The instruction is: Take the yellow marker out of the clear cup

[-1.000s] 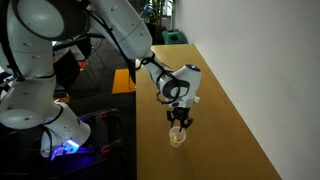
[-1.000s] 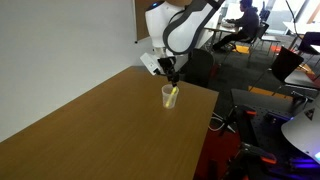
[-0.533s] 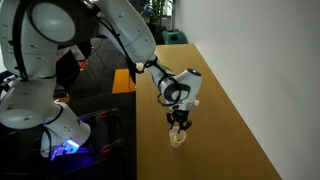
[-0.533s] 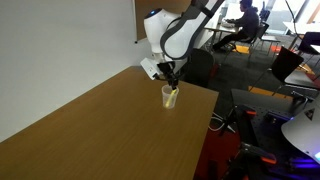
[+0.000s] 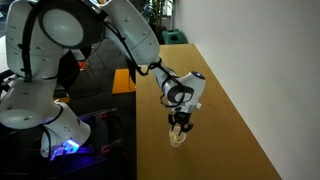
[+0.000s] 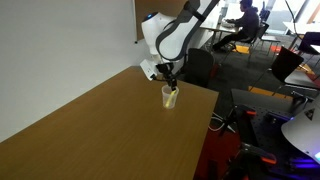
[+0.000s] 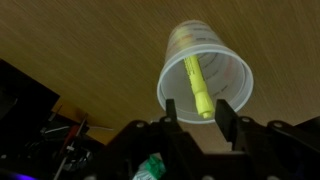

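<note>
The clear cup (image 7: pixel 205 72) stands upright on the wooden table near its edge, and it also shows in both exterior views (image 5: pixel 177 138) (image 6: pixel 170 96). The yellow marker (image 7: pixel 197 85) leans inside it, its near end resting at the rim. My gripper (image 7: pixel 199 112) hangs straight above the cup, open, with one finger on each side of the marker's near end. The fingers do not touch the marker. In the exterior views the gripper (image 5: pixel 179 126) (image 6: pixel 172 81) sits just over the cup's rim.
The wooden table (image 6: pixel 90 130) runs along a white wall (image 6: pixel 60 40). The table's edge lies close to the cup (image 5: pixel 150 150). Beyond the edge are dark equipment, cables and chairs (image 6: pixel 260 110).
The gripper has sunk slightly toward the cup. The cup and marker have not moved.
</note>
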`<state>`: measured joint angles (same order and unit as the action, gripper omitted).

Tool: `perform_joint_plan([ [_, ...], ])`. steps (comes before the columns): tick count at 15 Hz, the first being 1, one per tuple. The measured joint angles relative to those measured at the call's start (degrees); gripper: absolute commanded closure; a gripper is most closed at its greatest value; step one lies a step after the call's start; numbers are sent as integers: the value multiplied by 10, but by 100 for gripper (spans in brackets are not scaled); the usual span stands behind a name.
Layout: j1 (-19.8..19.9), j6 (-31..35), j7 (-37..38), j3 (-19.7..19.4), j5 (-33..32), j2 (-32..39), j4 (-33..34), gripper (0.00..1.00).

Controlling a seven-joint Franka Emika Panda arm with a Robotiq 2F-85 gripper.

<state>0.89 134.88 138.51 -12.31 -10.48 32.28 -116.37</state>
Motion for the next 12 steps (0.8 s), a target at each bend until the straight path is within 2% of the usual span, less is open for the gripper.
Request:
perform_joint_plan([
  [12,1,-50,0,-7,2,40,58,54],
])
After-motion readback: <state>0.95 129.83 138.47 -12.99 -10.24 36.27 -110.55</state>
